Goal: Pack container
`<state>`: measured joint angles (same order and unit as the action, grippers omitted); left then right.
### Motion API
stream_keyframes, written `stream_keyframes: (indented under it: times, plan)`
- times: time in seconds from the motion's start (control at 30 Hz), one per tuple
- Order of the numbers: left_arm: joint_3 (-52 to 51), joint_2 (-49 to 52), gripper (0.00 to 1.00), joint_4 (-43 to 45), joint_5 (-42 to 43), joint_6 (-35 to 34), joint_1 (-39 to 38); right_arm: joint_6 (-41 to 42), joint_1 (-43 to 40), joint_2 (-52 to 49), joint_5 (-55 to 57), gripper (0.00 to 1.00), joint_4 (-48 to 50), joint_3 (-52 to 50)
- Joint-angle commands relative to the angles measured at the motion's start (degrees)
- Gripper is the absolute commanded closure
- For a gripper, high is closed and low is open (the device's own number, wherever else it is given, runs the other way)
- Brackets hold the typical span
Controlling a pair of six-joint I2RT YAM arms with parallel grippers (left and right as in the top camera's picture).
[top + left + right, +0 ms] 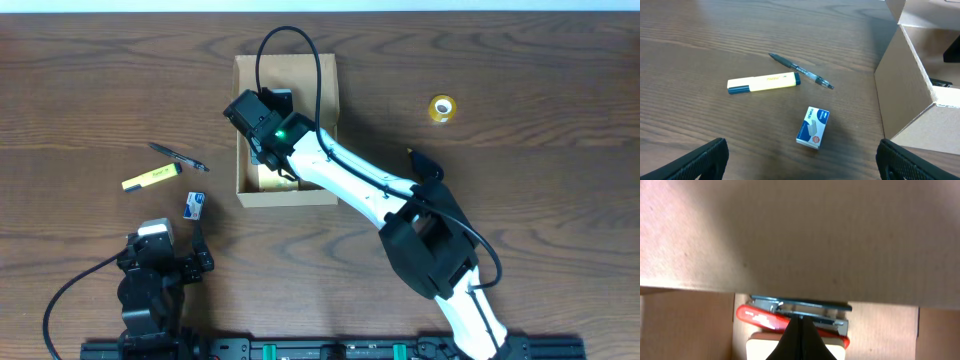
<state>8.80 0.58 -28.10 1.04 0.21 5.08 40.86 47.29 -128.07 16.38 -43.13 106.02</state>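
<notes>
The container (240, 120) is an open tan cardboard box on the dark wood table, and its side wall (900, 85) shows at the right of the left wrist view. My right gripper (270, 160) reaches down into it. In the right wrist view this gripper (800, 321) is shut, nothing visible between its fingers, its tips at a red stapler (762, 318) that lies on the box floor (685, 325) beside a cream pad (765, 344). My left gripper (168, 248) sits near the table's front left, open (800, 160) and empty.
Left of the box lie a yellow highlighter (150, 178) (763, 83), a dark pen (178, 157) (801, 71) and a small blue staples box (194, 205) (813, 128). A yellow tape roll (442, 108) rests at the right. The right arm's cable arches over the box.
</notes>
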Motion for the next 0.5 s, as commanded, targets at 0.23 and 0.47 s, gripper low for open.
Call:
stream_keyframes:
  times: [0.23,0.47]
  plan:
    - [-1.0,-0.3,0.05,0.0,-0.9,0.0,-0.2,-1.4,-1.9,1.1,2.3,0.99,0.7,0.0]
    - [-1.0,-0.3,0.05,0.0,-0.9,0.0,-0.2,-1.4,-2.3,-0.5,2.3,0.99,1.0,0.0]
